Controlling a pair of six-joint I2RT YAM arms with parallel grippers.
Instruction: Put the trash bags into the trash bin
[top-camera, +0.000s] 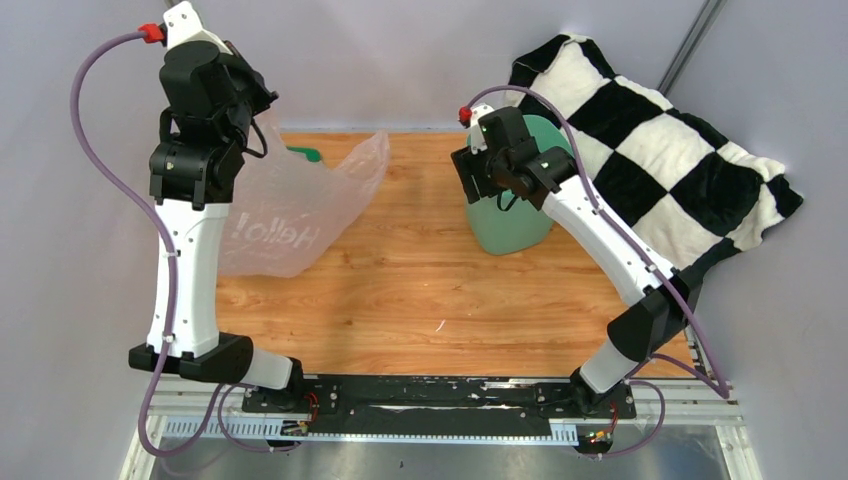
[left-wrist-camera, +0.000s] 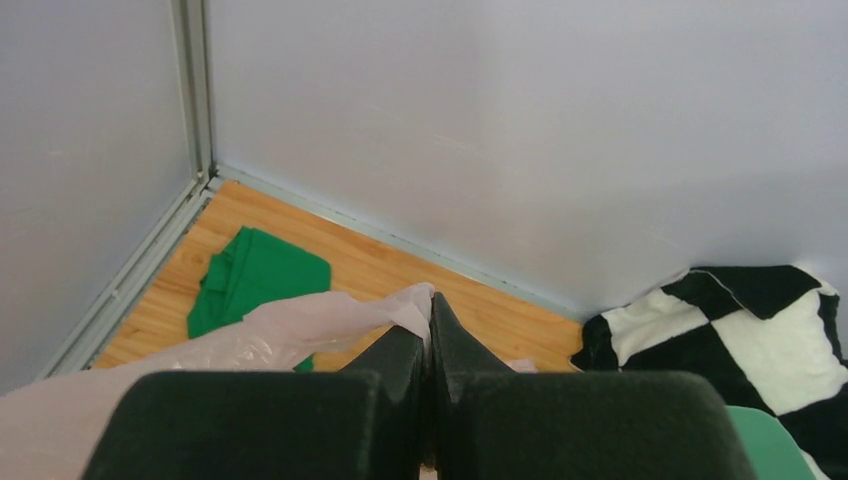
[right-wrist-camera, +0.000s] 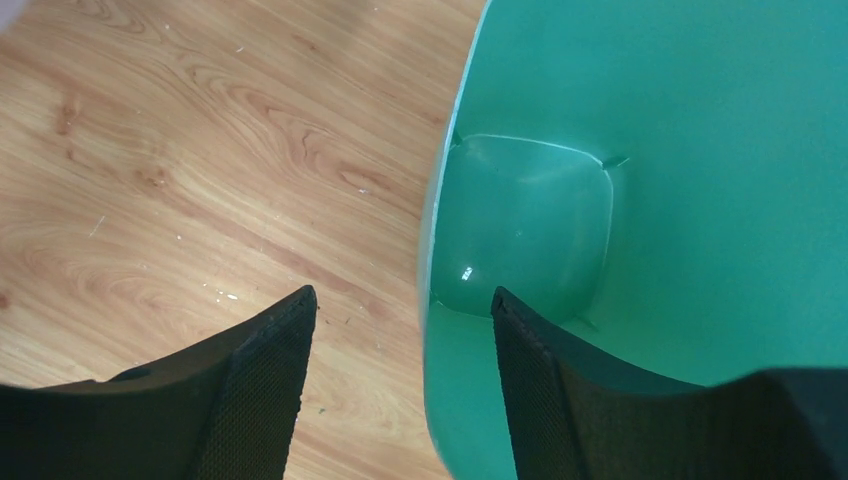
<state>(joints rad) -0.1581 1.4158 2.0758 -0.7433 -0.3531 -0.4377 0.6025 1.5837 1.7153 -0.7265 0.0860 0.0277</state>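
**Jaws: left pinching, right open**

My left jaws clamp the pink trash bag (top-camera: 300, 205), which droops onto the left side of the tabletop (top-camera: 420, 290). Lower down, my right jaws gape astride the rim of the mint trash bin (right-wrist-camera: 700, 150), by the checkered cushion (top-camera: 660, 150).

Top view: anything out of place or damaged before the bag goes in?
Nothing damaged or spilled. Two strays: a checkered cushion sits behind the bin and overhangs the right edge of the table; a green cloth lies in the far left corner, partly hidden by the bag.
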